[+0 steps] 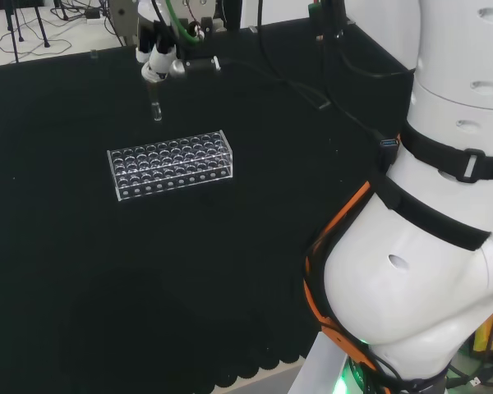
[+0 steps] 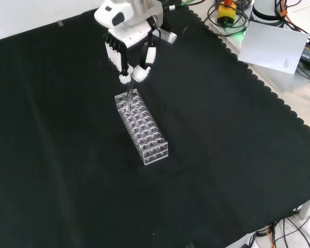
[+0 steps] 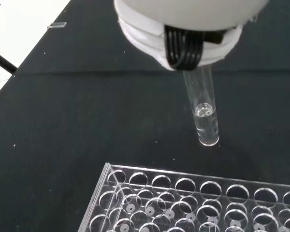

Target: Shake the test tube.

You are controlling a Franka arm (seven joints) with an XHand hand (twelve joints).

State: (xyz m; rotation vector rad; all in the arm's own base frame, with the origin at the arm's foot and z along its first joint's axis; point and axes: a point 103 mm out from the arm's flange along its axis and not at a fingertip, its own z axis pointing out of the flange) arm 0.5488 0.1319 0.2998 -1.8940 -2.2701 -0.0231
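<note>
- Your robot hand (image 2: 128, 51) pinches the test tube (image 3: 203, 113) by its top, which its fingers hide.
- The clear tube hangs upright above the clear, many-holed rack (image 1: 170, 163), holding a little clear liquid.
- Black cloth covers the table (image 2: 237, 155).

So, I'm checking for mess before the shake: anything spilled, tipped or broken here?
Nothing stands out. The hand holds the test tube upright above the cloth, clear of the rack, which sits flat.
</note>
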